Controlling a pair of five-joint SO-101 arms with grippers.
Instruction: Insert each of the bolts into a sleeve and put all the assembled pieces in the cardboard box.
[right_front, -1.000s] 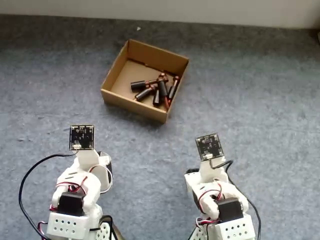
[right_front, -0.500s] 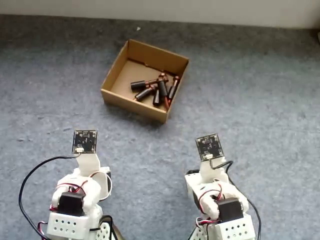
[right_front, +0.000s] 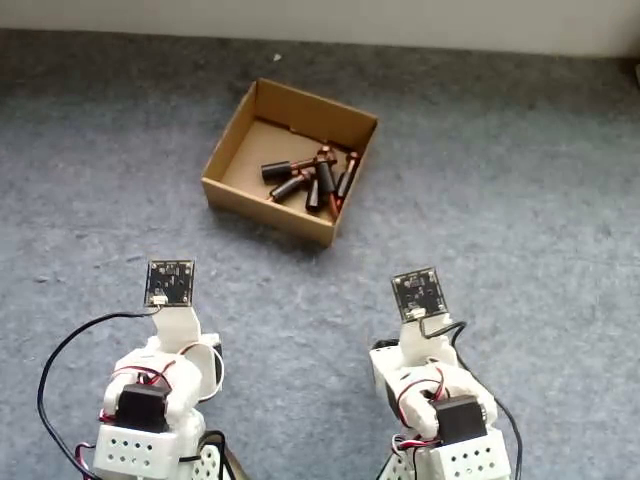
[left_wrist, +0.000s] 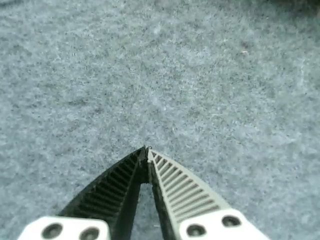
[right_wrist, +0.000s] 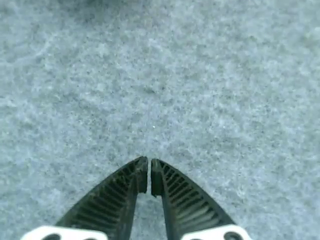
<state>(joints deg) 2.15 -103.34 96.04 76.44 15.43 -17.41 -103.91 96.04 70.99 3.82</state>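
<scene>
Pulled back slightly toward the bottom, the left hand (left_wrist: 146, 151) sits pressed together and empty like the right hand (right_wrist: 149, 165), while the dark assembled bolt-and-sleeve pieces (right_front: 318, 180) lie inside the open brown cardboard box (right_front: 260, 208) at upper centre, so the task looks finished.

A grey, felt-like carpet (right_front: 520, 200) covered the whole work surface, its short nap mottled lighter and darker. Along the far side it darkened, and beyond it ran a pale off-white strip (right_front: 400, 20), wall or bare edge. A tiny pale speck (right_front: 277, 58) lay there. The light was soft and even.
</scene>
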